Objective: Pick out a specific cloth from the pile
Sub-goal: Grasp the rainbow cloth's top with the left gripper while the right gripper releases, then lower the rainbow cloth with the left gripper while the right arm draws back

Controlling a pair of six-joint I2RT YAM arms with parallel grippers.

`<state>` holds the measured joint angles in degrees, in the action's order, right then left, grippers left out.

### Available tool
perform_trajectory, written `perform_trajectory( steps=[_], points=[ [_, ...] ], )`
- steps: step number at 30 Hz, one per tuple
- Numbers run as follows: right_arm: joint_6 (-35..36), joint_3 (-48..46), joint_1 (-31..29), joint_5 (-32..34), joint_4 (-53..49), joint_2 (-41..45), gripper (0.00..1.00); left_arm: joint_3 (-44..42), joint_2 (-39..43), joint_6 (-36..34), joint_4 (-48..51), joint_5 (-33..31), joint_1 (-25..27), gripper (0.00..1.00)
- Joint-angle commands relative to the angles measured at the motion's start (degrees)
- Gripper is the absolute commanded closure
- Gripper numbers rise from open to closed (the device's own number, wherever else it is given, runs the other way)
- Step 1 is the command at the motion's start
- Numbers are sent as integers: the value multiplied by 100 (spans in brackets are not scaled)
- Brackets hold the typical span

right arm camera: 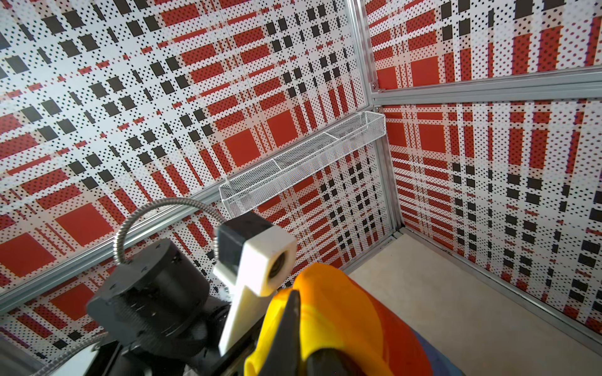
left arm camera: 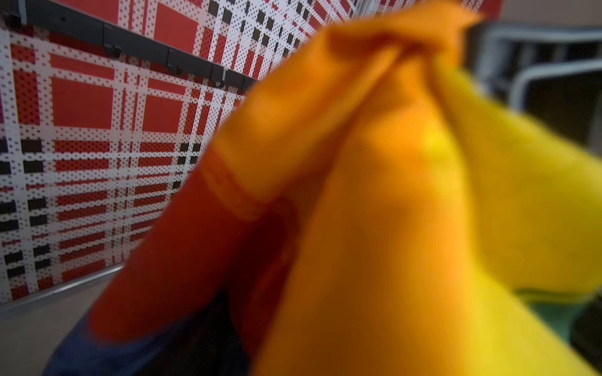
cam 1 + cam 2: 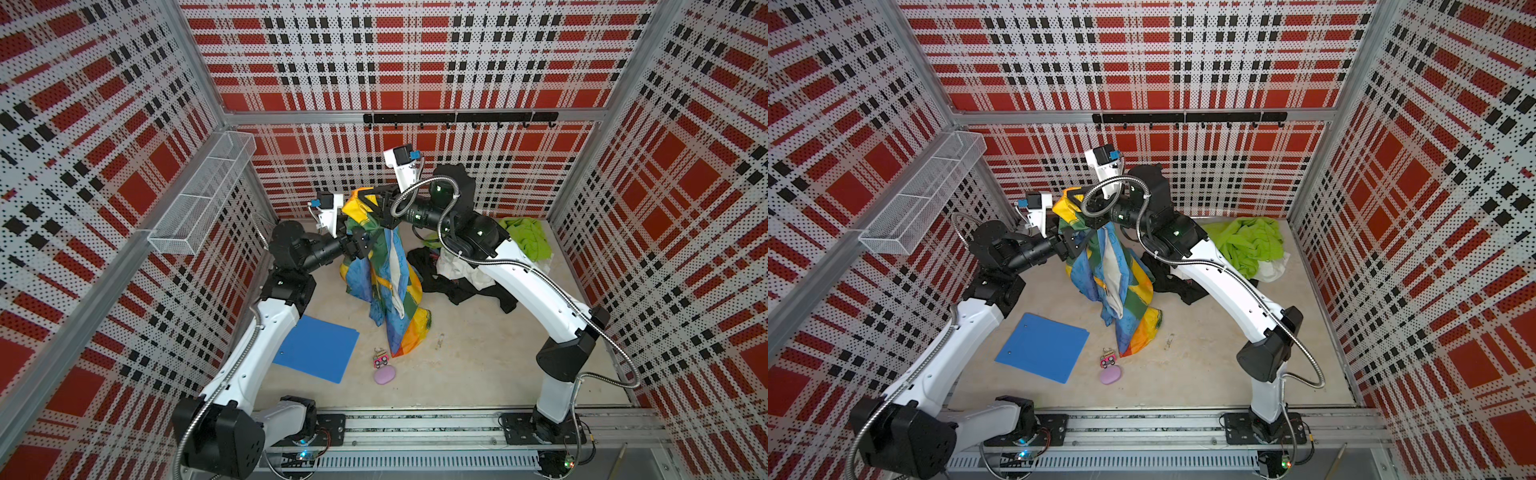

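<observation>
Rainbow cloth (image 3: 392,291) hangs from the right gripper (image 3: 372,198), jaws clamped on it. Left gripper (image 3: 362,245) sits against it; jaws' state unclear.

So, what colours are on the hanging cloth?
The cloth has blue, green, yellow and orange panels, clearest in a top view.

The thin shiny cloth (image 3: 374,291) shows panels of blue, green, yellow, orange and red, with a whitish strip down the middle; close up in the left wrist view the same cloth (image 2: 391,195) runs from deep red through orange to bright yellow. The heap of garments (image 3: 453,286) mixes lime green, white and black. The flat card folder (image 3: 318,349) is plain blue, the small oval lump (image 3: 384,375) lilac, the worktop (image 3: 478,365) mottled beige, and the perforated wall panels (image 3: 415,62) red, white and black plaid.
</observation>
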<state>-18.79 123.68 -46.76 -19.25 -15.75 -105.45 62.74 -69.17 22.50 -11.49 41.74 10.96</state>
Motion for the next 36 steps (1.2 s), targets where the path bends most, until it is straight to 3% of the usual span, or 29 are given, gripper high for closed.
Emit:
perform_trajectory(
  steps=[1,4,8,10,14,20,24,26,36],
  points=[
    [-13,-41,-25,-192,812,511,100,111,8,-123,243,-413,42,53],
    [-4,-232,-21,-51,749,633,100,98,107,-100,162,-483,23,77],
    [60,-713,-26,528,587,932,94,190,221,-65,110,-591,-52,99],
    [60,-1059,-24,677,611,1161,89,287,241,56,111,-596,-250,100],
    [-49,-1944,-24,738,845,1735,70,568,196,306,102,-541,-733,100],
    [-100,-3338,-25,1025,907,2730,23,1260,74,122,365,-606,-874,100],
    [-16,-4189,-26,1510,749,3456,5,1909,-149,-228,921,-802,-915,100],
    [37,-4488,-21,1771,566,3773,1,2308,-323,-400,1252,-888,-941,100],
    [139,-5404,-26,3009,-221,4999,1,3680,-650,-711,2014,-1378,-1432,100]
  ],
)
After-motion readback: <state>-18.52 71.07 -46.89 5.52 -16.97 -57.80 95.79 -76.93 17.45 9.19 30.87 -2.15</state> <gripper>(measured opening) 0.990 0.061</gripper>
